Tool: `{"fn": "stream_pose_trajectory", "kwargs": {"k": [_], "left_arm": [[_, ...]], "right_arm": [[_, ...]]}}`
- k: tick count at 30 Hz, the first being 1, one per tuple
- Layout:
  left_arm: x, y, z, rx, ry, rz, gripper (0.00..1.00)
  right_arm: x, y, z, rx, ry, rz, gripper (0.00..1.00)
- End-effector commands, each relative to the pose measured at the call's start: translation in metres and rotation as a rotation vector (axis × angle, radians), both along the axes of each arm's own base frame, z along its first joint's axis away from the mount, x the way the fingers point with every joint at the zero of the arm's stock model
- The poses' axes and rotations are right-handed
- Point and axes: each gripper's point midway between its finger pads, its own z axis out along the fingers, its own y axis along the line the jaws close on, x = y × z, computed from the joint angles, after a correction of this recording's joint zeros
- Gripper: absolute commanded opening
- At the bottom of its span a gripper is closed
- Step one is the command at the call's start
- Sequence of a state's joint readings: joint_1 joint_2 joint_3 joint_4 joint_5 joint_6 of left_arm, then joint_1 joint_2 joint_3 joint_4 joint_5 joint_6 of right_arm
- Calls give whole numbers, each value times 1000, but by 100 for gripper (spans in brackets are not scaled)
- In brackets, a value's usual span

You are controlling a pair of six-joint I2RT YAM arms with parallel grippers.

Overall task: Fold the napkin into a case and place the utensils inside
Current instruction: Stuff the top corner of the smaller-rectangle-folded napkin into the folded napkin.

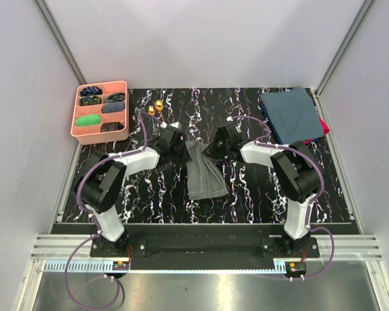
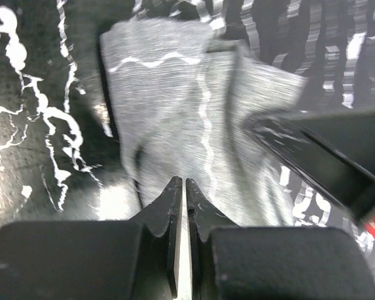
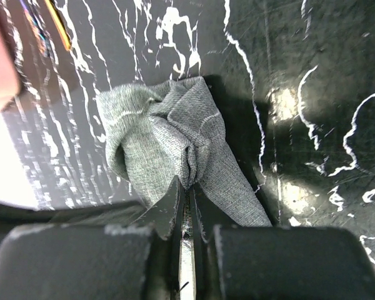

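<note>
napkin (image 1: 204, 172) sits mid-worktop (image 1: 259, 194) as a rumpled strip. right pincer (image 3: 186, 181) is clamped on a bunched fold at the far end. left pincer (image 2: 180, 181) is together, apparently pinching the far-left hem. Cloth is light, limp and saggy, so grip at stitched corners and tension evenly.

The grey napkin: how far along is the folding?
Done: the napkin lies folded into a narrow strip. In hand: the left claw and right claw are shut on its far end. Left: finishing the fold and putting in the utensils, lying near the pink tray.
</note>
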State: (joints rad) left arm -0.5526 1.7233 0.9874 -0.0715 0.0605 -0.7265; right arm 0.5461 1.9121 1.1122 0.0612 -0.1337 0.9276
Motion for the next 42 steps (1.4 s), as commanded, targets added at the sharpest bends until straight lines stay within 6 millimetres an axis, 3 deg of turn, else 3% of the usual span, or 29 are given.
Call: {"fn": "stream_pose_trajectory", "kwargs": {"k": [1, 3, 10, 12, 18, 23, 27, 30, 34, 42], "left_arm": [[6, -18, -16, -41, 29, -43, 7], [6, -21, -25, -45, 49, -46, 6], [12, -22, -28, -40, 28, -47, 6], [10, -19, -25, -37, 22, -46, 6], [6, -13, -16, -30, 0, -50, 6], [2, -7, 0, -61, -23, -48, 8], [0, 11, 13, -79, -45, 1, 13], [12, 27, 25, -77, -71, 41, 15], [27, 49, 27, -73, -68, 85, 16], [52, 45, 25, -23, -58, 69, 16]], "right_arm": [[9, 11, 22, -85, -120, 8, 0], [9, 17, 23, -89, -125, 21, 0], [8, 40, 20, -128, -150, 41, 1], [4, 38, 5, -157, -111, 45, 2], [10, 41, -11, -181, -112, 60, 4], [17, 46, -8, -161, -143, 60, 5], [16, 47, -7, -162, -163, 85, 8], [14, 48, -5, -174, -198, 131, 9], [16, 52, 3, -194, -244, 198, 22], [12, 54, 22, -204, -274, 264, 32]]}}
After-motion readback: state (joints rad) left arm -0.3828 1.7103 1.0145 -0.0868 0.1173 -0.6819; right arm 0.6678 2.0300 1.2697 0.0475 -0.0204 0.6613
